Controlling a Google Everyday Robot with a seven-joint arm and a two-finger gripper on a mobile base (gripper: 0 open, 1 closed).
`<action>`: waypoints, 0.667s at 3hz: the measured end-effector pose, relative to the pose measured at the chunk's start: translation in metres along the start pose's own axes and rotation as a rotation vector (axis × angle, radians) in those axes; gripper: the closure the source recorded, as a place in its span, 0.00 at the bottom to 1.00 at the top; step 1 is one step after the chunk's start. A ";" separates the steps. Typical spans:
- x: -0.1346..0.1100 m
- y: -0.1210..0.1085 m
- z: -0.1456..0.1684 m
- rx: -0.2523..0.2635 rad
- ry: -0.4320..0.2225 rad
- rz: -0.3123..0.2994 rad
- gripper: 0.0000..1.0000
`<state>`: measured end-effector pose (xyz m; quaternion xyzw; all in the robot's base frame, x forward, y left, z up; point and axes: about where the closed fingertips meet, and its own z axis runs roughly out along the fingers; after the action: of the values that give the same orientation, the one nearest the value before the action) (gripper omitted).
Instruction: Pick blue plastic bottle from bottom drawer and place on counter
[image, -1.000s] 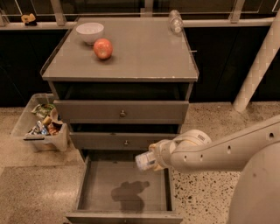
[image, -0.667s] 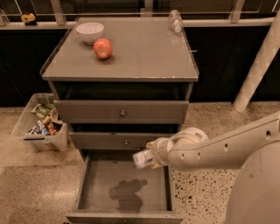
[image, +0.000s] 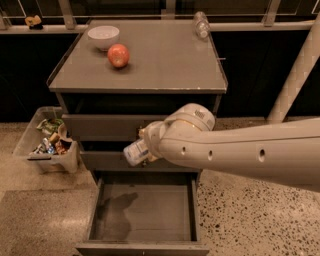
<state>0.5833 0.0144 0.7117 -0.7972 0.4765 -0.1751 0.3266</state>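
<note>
**Bottle in the air over the open drawer**

The tool (image: 146, 146) grips the small labelled bottle (image: 135, 152), though the bulky white wrist hides most of that tool. The bottle hangs tilted above the open bottom drawer (image: 145, 212), shallow grey metal, part shadowed. On the smooth grey worktop (image: 165, 62) sit a red apple (image: 118, 55) and a white bowl (image: 103, 36).

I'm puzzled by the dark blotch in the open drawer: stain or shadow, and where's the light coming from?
Camera view: probably a shadow, thrown on the bottom drawer floor by the tool, which holds the blue plastic bottle in front of the middle drawer. Camera view: a sheen on the counter hints at light from above; the background is dark.
</note>
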 end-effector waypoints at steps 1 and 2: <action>0.009 -0.007 -0.022 -0.011 0.045 -0.015 1.00; 0.009 -0.006 -0.021 -0.014 0.045 -0.015 1.00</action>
<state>0.5795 0.0011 0.7307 -0.7989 0.4789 -0.1920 0.3091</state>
